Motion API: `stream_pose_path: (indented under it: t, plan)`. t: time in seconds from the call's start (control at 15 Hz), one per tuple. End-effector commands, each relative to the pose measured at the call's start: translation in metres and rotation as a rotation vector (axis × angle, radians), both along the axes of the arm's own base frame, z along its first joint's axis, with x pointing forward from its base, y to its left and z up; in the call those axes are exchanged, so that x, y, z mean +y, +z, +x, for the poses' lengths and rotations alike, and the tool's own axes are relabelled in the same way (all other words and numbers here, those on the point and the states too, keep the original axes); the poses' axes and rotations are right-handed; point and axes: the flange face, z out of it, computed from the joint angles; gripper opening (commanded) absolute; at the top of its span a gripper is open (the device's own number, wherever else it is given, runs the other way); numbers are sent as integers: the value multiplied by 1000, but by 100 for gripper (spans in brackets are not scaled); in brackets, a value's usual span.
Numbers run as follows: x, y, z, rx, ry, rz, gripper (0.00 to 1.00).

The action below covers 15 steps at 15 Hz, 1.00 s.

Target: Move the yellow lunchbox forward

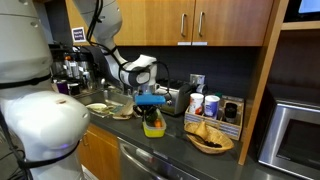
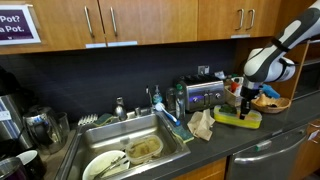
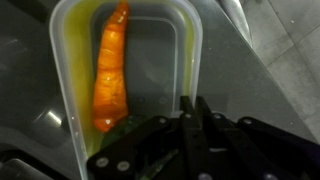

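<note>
The yellow lunchbox (image 3: 70, 60) is a translucent yellow-green box holding a long orange item (image 3: 110, 65) and something green at its near end. In both exterior views it sits on the dark counter near the front edge (image 1: 153, 125) (image 2: 238, 119). My gripper (image 3: 195, 108) is shut on the box's right rim, and the yellow edge runs in between the fingertips. In both exterior views the gripper (image 1: 152, 107) (image 2: 246, 104) comes down onto the box from above.
A silver toaster (image 2: 205, 95) stands behind the box by the wall. A light tan wicker basket holding a tan item and something dark sits beside it, also in an exterior view (image 2: 270, 101). A crumpled paper (image 2: 202, 124) and a sink with dishes (image 2: 130, 150) lie further along. A microwave (image 1: 296, 130) stands at the counter's end.
</note>
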Motion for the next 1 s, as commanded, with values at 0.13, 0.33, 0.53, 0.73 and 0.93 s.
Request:
stream_pose_path:
  t: [0.13, 0.33, 0.53, 0.73, 0.93]
  plan:
    - [-12, -1, 6, -5, 142, 13, 2]
    - [-19, -3, 0, 20, 292, 0, 2]
    - [-25, -4, -7, 66, 458, 6, 2]
    - [-37, -5, -13, 135, 614, 2, 2]
    - [-50, -3, -13, 217, 762, -28, 2]
